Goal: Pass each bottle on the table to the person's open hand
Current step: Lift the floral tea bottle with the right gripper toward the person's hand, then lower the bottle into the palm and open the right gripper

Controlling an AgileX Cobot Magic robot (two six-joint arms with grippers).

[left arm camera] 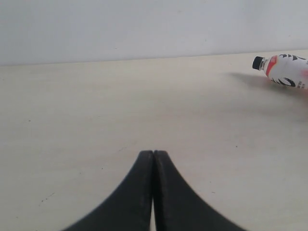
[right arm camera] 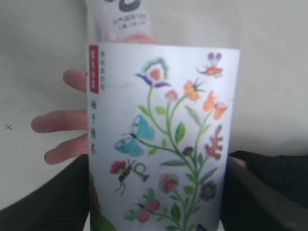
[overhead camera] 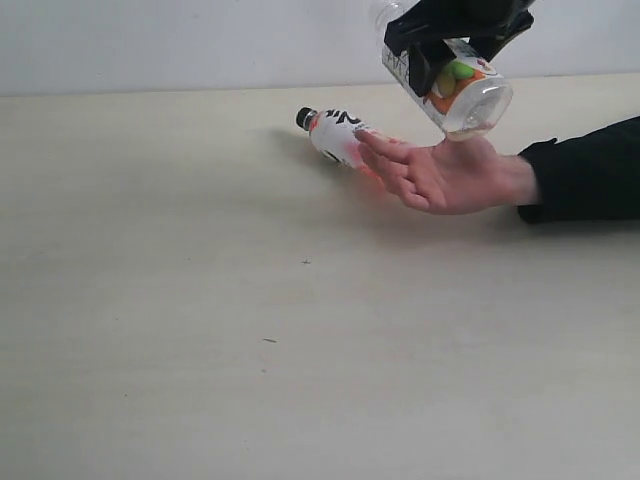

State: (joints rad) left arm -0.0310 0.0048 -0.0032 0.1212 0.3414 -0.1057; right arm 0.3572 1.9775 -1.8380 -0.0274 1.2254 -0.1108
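You can see the floral bottle, white with flowers and fruit on it. It is tilted in the air, bottom end down, just above the person's open hand. The robot's right hand grips its sides. The person's open hand is palm up, low over the desk. The pink bottle with a black cap lies on its side on the desk, just behind the fingers.

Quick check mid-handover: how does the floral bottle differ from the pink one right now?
The floral bottle hangs tilted in the right gripper above the open hand; the pink bottle lies on its side on the table next to that hand. The floral bottle's label shows flowers and butterflies; the pink bottle's is white and pink with black marks. Both are small labelled plastic bottles.
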